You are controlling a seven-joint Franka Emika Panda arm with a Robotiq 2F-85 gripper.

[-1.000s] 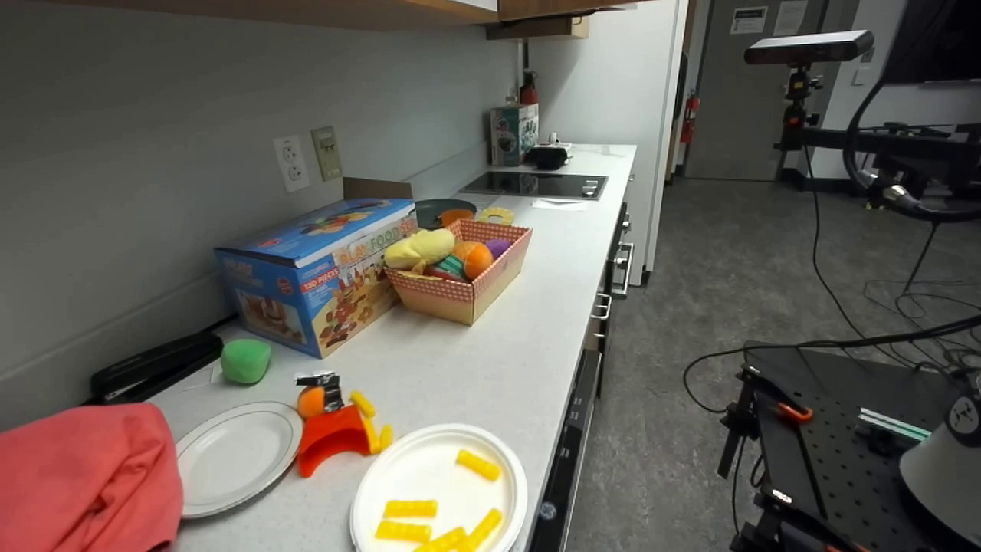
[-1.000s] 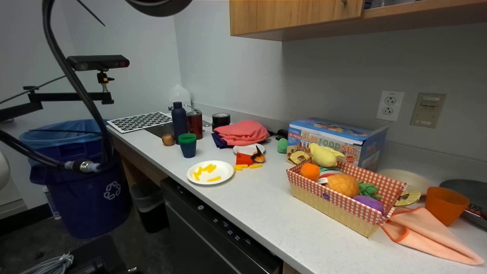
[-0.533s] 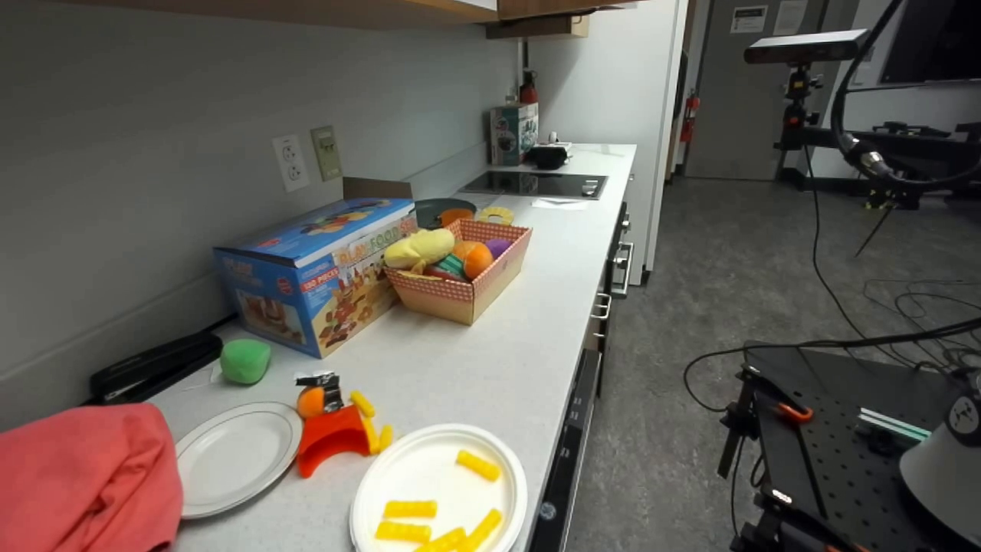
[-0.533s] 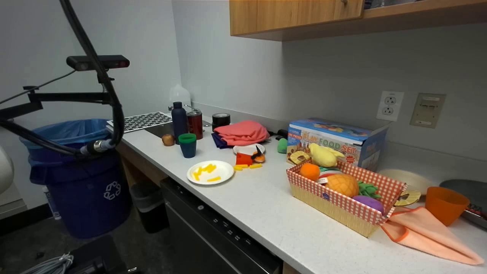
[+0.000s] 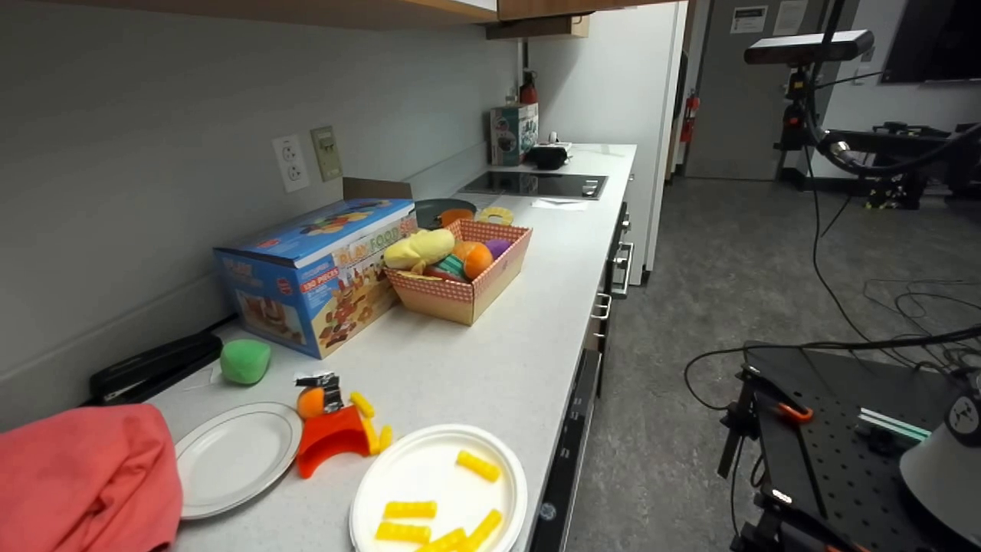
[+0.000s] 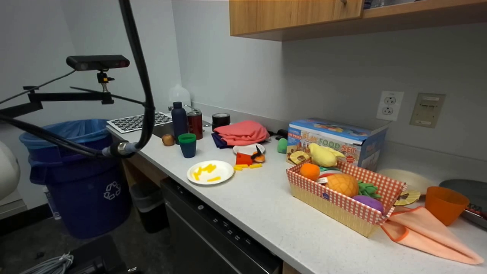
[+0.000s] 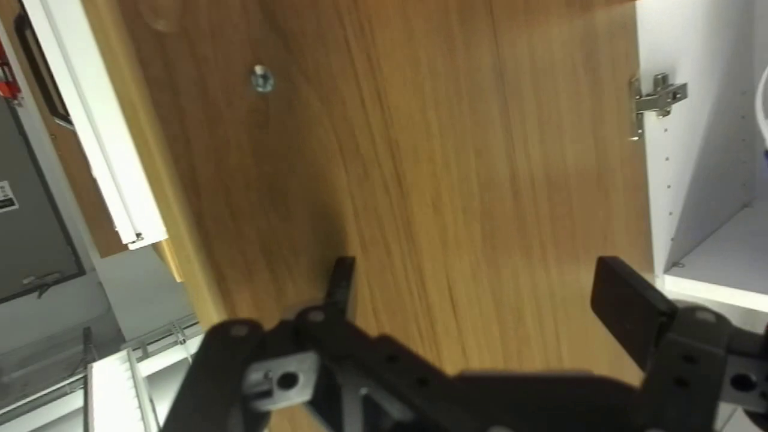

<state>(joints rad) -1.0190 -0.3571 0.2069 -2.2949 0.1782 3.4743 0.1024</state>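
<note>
My gripper [image 7: 474, 270] shows in the wrist view with its jaws wide apart and nothing between them. Behind the fingers [image 7: 627, 306] is a wooden cabinet door [image 7: 456, 180], seen on its hinged side. A metal hinge [image 7: 660, 99] joins the door to the white cabinet interior [image 7: 708, 150] at the right. A screw head [image 7: 262, 79] sits near the door's left edge. I cannot tell whether a finger touches the door. In both exterior views the gripper is out of frame; only arm cables [image 6: 140, 64] and a white arm part [image 6: 7, 171] show.
Below the cabinet [image 6: 296, 19] the counter holds a checkered basket [image 6: 327, 205] of toy food, a play food box [image 6: 331, 137], a plate [image 6: 226, 171] with yellow pieces, a cup [image 6: 188, 146] and a dark bottle [image 6: 179, 121]. A mounted camera [image 5: 808, 47] stands nearby.
The arm's cable loop has moved right in one exterior view and left in another. The white arm part has shifted slightly. The things on the counter have not moved.
</note>
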